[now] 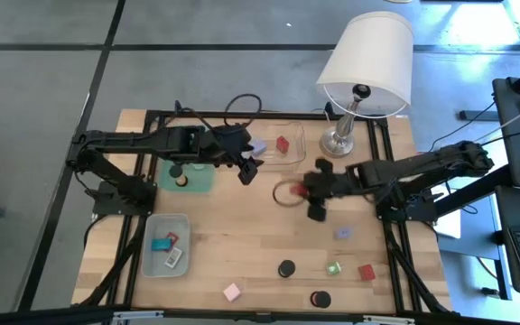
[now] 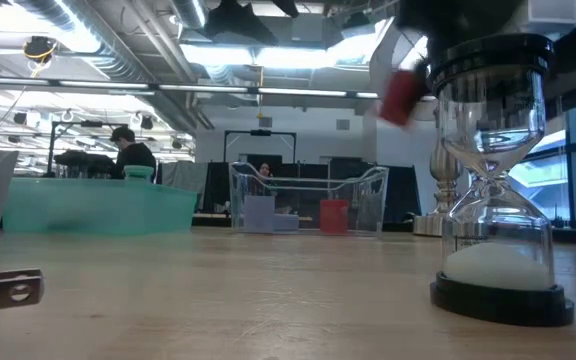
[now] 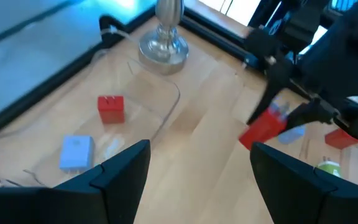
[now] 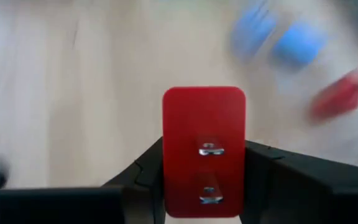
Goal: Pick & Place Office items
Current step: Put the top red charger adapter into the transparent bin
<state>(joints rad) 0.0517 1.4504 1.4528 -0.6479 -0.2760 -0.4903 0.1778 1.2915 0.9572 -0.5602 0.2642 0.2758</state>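
On the left, the grey tray (image 1: 163,244) holds a few small pieces too tiny to tell apart, while the left gripper (image 1: 249,171) hangs with fingers spread and empty between the teal tray (image 1: 188,178) and the clear tray (image 1: 278,149), where a red block (image 1: 283,143) and a lilac block (image 1: 258,146) lie. Toward the middle, the right gripper (image 4: 204,180) is clamped on a red rectangle (image 4: 204,151) above the bare wood, its lower end sticking out past the fingers. Farther right, the lamp (image 1: 366,68) covers the table's corner, and loose pieces scattered along the near edge are hard to identify.
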